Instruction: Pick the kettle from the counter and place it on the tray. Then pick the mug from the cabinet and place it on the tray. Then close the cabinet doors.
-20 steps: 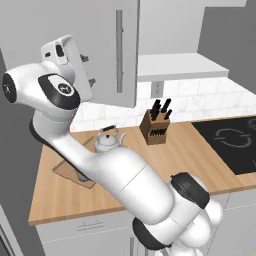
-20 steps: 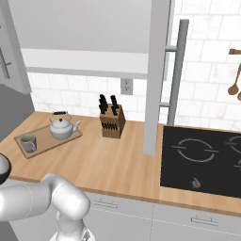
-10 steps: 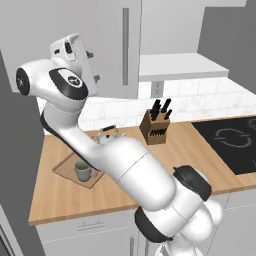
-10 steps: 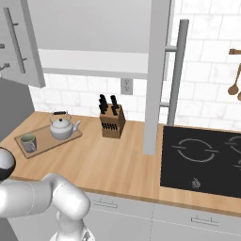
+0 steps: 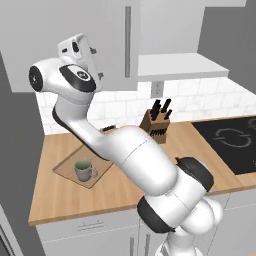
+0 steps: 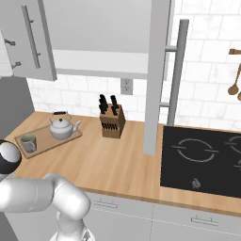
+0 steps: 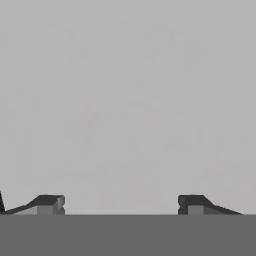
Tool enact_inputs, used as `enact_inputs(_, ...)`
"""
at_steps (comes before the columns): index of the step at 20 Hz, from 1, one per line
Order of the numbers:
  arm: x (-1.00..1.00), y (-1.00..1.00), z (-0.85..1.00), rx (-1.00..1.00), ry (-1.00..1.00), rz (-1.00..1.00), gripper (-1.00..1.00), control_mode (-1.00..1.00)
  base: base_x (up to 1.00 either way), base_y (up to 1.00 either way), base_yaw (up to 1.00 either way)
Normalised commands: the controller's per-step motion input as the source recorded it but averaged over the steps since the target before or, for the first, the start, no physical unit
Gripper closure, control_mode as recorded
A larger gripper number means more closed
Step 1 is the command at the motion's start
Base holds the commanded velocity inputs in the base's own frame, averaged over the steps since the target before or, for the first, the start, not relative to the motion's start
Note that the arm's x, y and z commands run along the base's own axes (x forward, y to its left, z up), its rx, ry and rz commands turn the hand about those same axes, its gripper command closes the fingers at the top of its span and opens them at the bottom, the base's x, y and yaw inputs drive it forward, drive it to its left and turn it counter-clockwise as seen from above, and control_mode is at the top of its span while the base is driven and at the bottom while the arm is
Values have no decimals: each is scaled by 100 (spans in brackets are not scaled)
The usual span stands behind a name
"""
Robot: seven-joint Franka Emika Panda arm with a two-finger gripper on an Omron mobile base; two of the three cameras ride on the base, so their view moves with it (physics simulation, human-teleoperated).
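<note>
Now the tray (image 6: 43,140) on the counter (image 6: 117,164) holds both the kettle (image 6: 61,127) and the mug (image 6: 28,142), the mug at about eight o'clock from the kettle (olive inside showing). Up by a cabinet door (image 5: 107,40), the gripper (image 7: 120,202) has its fingertips (image 7: 47,204) spread wide, pinching nothing.

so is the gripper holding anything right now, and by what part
Nothing is held. In the hand view the gripper has its fingertips wide apart with only a plain grey surface between them.
</note>
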Motion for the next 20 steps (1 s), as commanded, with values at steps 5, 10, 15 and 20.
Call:
enact_inputs(5, 71, -32, 0, 0, 2, 0, -100, -100, 0, 0, 0)
enact_inputs(10, 59, -37, 0, 1, 0, 1, -100, -100, 0, 0, 0)
enact_inputs(15, 42, -35, 0, 0, -4, 5, -100, -100, 0, 0, 0)
enact_inputs(20, 37, -44, -8, 0, -12, 19, -100, -100, 0, 0, 0)
